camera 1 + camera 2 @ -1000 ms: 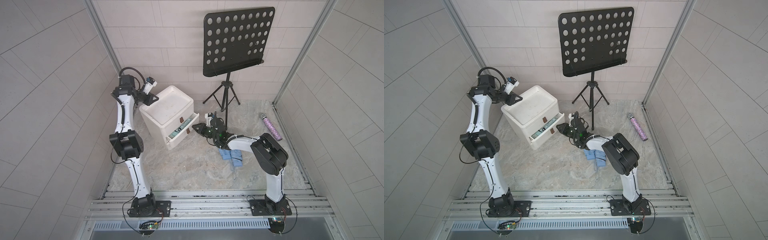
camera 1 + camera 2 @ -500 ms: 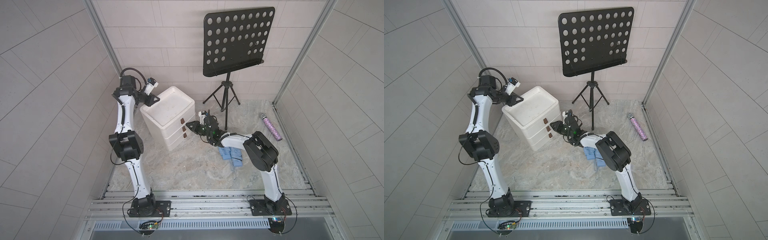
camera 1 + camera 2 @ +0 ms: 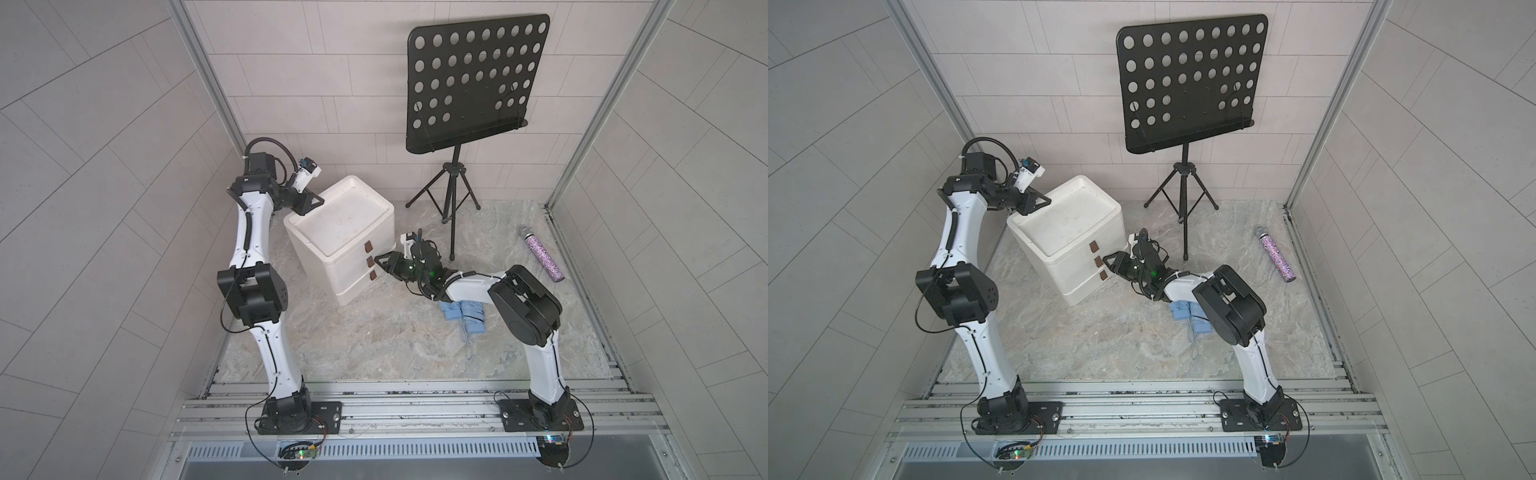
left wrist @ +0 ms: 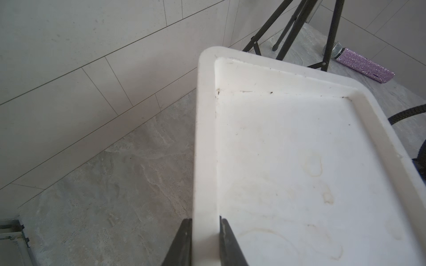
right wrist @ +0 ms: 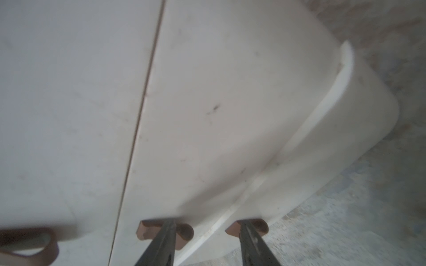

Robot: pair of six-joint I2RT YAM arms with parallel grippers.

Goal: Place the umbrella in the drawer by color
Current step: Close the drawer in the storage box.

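Note:
A white drawer unit [image 3: 345, 216] [image 3: 1071, 220] with three brown handles stands at the back left, its upper two drawers pushed in and the bottom one slightly out. My left gripper [image 3: 318, 202] [image 4: 205, 228] is shut on the unit's top rim [image 4: 205, 161]. At the drawer fronts, my right gripper [image 3: 380, 262] [image 5: 207, 232] is open. One of its fingers crosses the middle handle [image 5: 184, 231], the other the lower handle [image 5: 232, 228], and nothing is held. A folded blue umbrella [image 3: 465, 316] [image 3: 1187, 313] lies on the floor, partly hidden under the right arm.
A black music stand [image 3: 469, 83] rises at the back, its tripod legs [image 3: 451, 199] just right of the drawer unit. A purple glitter microphone [image 3: 542, 257] [image 4: 362, 66] lies near the right wall. Aluminium rails [image 3: 415, 399] run along the front.
A drawer that stood open with a teal thing inside has been pushed shut by my right gripper, whose jaws have since spread apart. The left arm has kept its hold.

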